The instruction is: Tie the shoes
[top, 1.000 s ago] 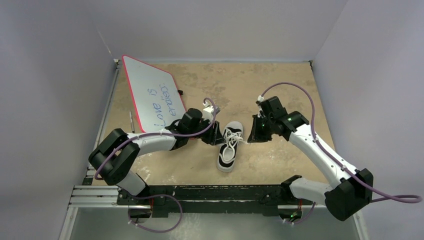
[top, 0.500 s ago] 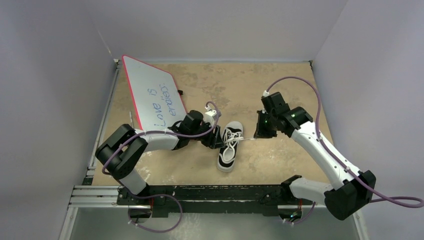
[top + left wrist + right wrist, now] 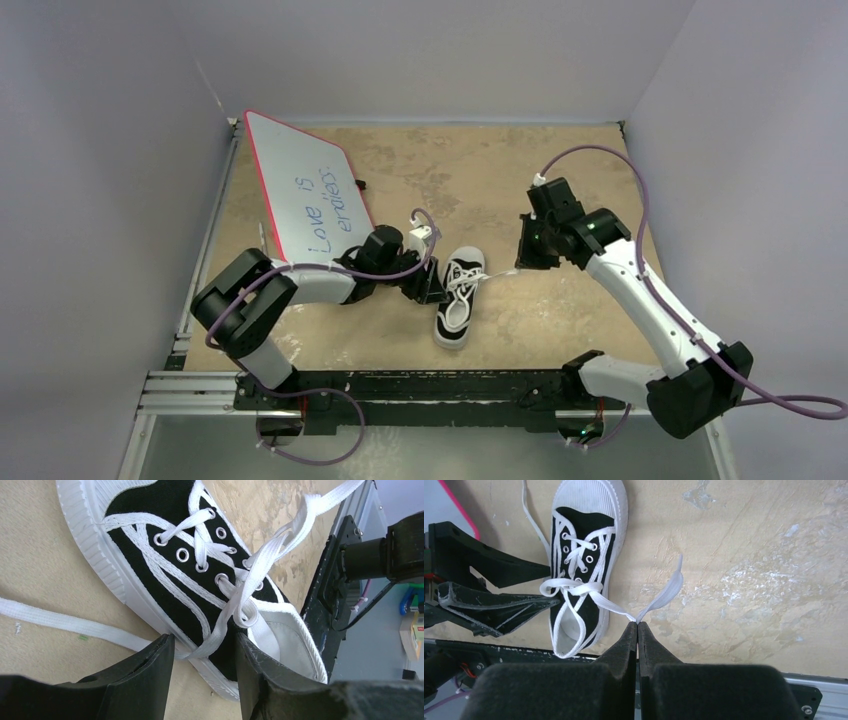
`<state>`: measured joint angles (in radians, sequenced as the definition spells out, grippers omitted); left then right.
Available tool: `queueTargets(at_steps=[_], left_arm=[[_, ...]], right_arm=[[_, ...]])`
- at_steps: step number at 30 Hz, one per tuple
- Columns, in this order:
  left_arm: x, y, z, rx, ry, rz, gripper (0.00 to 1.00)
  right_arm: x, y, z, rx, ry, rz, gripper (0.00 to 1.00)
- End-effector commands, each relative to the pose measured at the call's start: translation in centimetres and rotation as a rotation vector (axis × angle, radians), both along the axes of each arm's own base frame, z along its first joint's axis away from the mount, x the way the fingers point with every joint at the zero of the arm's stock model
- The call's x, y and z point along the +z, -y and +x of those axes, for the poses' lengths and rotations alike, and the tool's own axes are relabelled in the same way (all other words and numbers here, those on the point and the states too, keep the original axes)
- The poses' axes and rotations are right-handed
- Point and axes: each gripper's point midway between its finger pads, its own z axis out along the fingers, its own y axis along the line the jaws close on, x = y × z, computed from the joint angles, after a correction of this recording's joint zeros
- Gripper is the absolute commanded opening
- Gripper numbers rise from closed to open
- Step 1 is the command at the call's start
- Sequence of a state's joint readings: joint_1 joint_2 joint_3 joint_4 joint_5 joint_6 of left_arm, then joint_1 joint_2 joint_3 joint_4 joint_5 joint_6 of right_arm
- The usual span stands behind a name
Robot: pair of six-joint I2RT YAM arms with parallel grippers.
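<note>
The shoe [image 3: 456, 300] is a small black sneaker with white stripes, sole and toe cap, lying mid-table with its toe pointing away. My left gripper [image 3: 431, 289] is low at its left side, open. In the left wrist view the fingers [image 3: 150, 675] straddle one white lace strand [image 3: 220, 630] that comes off the crossed laces, without pinching it. My right gripper [image 3: 638, 624] is shut on the other lace [image 3: 611, 607], which runs taut from the shoe [image 3: 583, 555] to its tips. That lace's free end [image 3: 671, 587] lies beyond the tips.
A whiteboard [image 3: 305, 195] with a pink rim and writing leans at the back left, close behind the left arm. A loose stretch of lace [image 3: 50, 620] lies on the table left of the shoe. The black base rail [image 3: 400, 385] runs along the near edge. Grey walls close in both sides.
My right gripper has moved right and away from the shoe, drawing its lace taut. The left gripper has shifted slightly nearer along the shoe's side, and its jaws stand a little wider.
</note>
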<state>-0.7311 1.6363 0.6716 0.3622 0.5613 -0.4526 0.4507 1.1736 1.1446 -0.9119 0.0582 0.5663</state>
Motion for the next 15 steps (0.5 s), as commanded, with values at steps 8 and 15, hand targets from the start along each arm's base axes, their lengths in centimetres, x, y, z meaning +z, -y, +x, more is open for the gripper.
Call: queueTargets(at_steps=[8,15], left_arm=[[1.5,0.2,0.1,-0.012,0.017,-0.009,0.12],[3.7,-1.3,0.5,0.033,0.043,0.073,0.00]], right_arm=[[0.2,2.2,0.8,-0.096,0.000,-0.078,0.00],[-1.6,6.2,-0.6,-0.232,-0.091,-0.158,0.00]])
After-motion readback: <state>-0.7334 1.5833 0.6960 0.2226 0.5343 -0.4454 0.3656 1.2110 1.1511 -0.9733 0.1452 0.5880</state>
